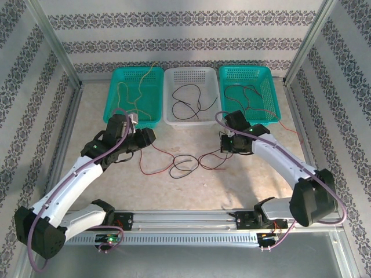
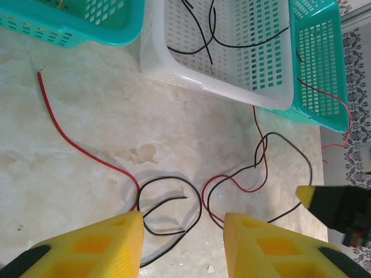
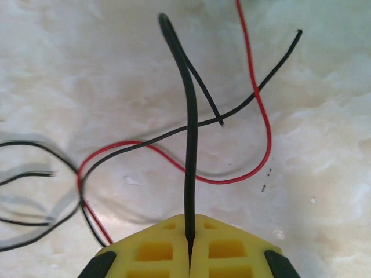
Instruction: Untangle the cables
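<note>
Cables (image 1: 185, 164), red and black, lie looped on the table (image 1: 261, 191) between the arms, with bare surface on either side. The right gripper (image 3: 189, 223) is clamped on a black cable (image 3: 190, 145) (it runs straight out from the pads). The left gripper (image 2: 182, 226) stands parted, holding nothing. Along the far edge sit the left teal basket (image 1: 136, 69), white basket (image 1: 191, 123) and right teal basket (image 1: 246, 68), with wire in each.

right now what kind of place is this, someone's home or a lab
Likely a robot lab test cell, not a home: patterned backdrop walls boxing in the table, two robot arms bolted to a rail, sorting baskets and loose cables laid out.
</note>
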You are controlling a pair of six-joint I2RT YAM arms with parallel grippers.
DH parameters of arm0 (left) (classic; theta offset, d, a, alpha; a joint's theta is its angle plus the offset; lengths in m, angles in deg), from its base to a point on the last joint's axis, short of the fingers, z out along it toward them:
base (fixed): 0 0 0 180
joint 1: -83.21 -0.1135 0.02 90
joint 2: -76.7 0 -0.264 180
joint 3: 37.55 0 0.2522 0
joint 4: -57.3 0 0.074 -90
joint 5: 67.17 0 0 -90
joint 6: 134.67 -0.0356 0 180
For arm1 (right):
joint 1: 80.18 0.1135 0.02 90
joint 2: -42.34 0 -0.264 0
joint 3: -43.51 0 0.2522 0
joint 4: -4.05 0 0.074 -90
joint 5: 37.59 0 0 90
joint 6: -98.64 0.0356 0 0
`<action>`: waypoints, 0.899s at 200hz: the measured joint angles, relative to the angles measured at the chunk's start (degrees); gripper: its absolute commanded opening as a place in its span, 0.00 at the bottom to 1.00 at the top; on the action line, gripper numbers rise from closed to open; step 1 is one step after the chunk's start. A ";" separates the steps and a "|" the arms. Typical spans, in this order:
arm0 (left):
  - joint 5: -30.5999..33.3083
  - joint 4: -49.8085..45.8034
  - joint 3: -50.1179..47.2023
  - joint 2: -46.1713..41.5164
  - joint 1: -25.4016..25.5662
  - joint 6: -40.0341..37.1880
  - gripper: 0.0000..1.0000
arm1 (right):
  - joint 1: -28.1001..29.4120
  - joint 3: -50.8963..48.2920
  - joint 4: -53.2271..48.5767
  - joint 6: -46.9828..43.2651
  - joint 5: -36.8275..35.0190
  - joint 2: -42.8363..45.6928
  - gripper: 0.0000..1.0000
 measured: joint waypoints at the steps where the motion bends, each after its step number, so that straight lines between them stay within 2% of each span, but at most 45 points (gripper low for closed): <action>1: -0.02 0.00 0.02 0.02 0.02 0.00 0.40 | 0.17 0.17 -0.15 0.09 -0.04 0.20 0.00; 26: -0.44 0.31 0.90 1.03 0.26 0.00 0.40 | 3.58 3.45 -2.64 0.70 -0.04 3.10 0.00; 68: -3.15 4.81 1.46 2.69 2.60 0.02 0.47 | 9.01 9.68 -6.01 3.23 -0.20 7.85 0.00; 113: -7.82 13.35 3.17 7.43 7.06 0.22 0.47 | 10.23 20.17 -7.41 5.31 0.72 8.59 0.00; 180: -11.47 24.96 4.94 15.23 14.64 1.92 0.50 | 10.49 34.86 -7.17 5.97 3.04 8.52 0.00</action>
